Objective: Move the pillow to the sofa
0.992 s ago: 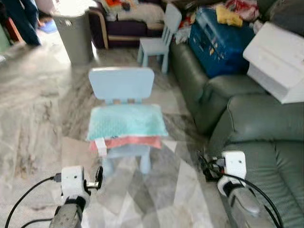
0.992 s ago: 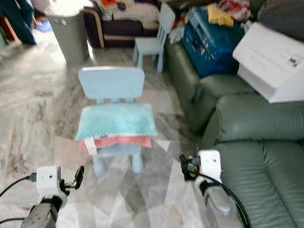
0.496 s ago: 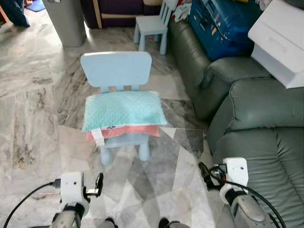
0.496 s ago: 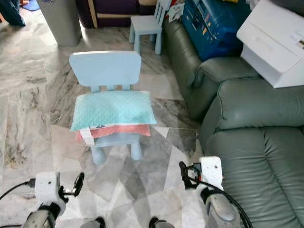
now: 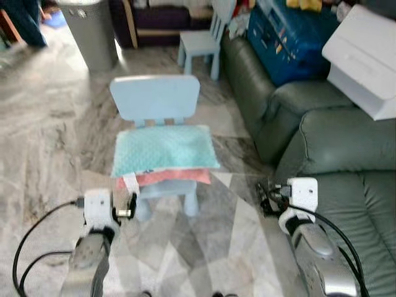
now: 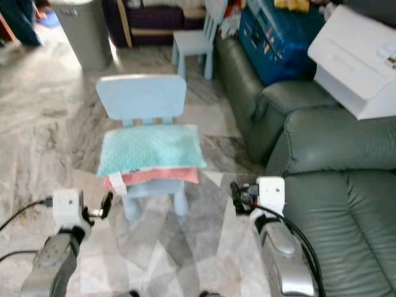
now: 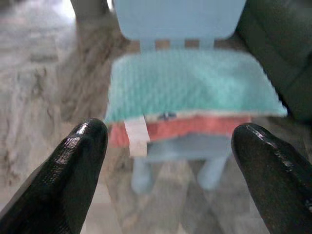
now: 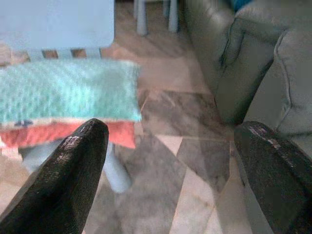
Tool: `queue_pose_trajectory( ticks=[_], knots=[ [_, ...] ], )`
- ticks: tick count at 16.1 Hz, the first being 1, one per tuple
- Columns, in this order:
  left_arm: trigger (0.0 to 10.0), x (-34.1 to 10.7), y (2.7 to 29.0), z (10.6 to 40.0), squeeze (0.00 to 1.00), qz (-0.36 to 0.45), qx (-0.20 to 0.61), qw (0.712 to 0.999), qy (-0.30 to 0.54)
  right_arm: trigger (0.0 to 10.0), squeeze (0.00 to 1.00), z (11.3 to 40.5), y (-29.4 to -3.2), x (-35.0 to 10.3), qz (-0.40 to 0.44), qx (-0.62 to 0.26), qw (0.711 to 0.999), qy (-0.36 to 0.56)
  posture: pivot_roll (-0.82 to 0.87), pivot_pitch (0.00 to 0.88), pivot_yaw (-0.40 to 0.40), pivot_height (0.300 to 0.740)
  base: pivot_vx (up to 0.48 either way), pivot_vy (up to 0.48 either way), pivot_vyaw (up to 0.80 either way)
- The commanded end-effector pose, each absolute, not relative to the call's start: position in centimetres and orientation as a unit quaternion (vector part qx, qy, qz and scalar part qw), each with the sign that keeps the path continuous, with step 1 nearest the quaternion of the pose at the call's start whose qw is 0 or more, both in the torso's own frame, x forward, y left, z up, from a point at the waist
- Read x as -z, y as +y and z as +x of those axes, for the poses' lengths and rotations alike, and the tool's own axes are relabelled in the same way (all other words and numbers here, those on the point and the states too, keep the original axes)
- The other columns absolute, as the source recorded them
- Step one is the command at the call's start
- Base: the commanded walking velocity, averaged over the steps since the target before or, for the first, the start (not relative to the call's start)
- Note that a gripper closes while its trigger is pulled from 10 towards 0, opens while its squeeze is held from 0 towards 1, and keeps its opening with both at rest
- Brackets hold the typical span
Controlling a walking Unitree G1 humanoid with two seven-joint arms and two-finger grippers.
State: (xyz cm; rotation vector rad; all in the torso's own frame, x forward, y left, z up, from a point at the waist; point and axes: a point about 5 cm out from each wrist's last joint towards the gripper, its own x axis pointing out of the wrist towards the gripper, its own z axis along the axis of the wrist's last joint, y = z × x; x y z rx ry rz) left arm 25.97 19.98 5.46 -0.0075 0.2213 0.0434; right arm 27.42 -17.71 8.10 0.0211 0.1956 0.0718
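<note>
A teal pillow [image 5: 164, 148] with a coral underside lies flat on the seat of a small light-blue chair [image 5: 156, 98] in front of me. The grey-green leather sofa [image 5: 346, 185] stands to the right of the chair. My left gripper [image 5: 130, 205] is raised just short of the chair's front left corner, its fingers [image 7: 73, 170] wide apart and open, with the pillow [image 7: 195, 85] straight ahead of them. My right gripper [image 5: 267, 197] hovers between the chair and the sofa's front edge, also open, its fingers [image 8: 68, 180] holding nothing.
A white box [image 5: 365, 59] and a blue crate [image 5: 291, 37] rest on the sofa's far end. A second small blue chair [image 5: 207, 37] and a grey bin [image 5: 93, 34] stand further back. Marble floor [image 5: 43, 154] stretches to the left of the chair.
Both arms have risen and reached forward toward the chair. The camera has shifted, and the view is a little blurred.
</note>
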Motion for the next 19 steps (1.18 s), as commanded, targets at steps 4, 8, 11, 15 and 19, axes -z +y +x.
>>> queue_pose_trajectory(
  ticks=[4,8,11,15,19],
  knots=[
    [10.0,-5.9,20.4,28.1,0.00,0.000,-0.029,0.995,0.091,10.0,0.00,29.2,-17.5,-8.4,0.022,-0.031,0.996,0.077,0.03,0.000,0.003,0.740,0.000,0.000,0.00],
    [10.0,-6.6,20.5,30.2,0.00,0.002,-0.032,0.997,0.069,10.0,0.00,31.0,-16.9,-8.7,0.027,-0.029,0.998,0.057,0.03,0.000,0.016,0.740,0.000,0.000,0.00],
    [10.0,-6.6,20.4,30.5,0.00,0.001,-0.037,0.998,0.060,10.0,0.00,31.4,-16.6,-8.8,-0.004,-0.018,0.999,0.043,0.03,0.000,0.014,0.740,0.000,0.000,0.00],
    [10.0,-6.6,20.6,30.1,0.00,-0.010,-0.048,0.998,0.047,10.0,0.00,31.2,-16.5,-9.0,0.018,-0.037,0.999,0.024,0.03,0.000,0.007,0.740,0.000,0.000,0.00],
    [10.0,-7.5,20.7,29.7,0.00,-0.024,-0.043,0.999,0.016,10.0,0.00,30.9,-16.5,-9.4,0.011,-0.049,0.999,0.012,0.02,0.000,-0.002,0.740,0.000,0.000,0.00]
  ],
)
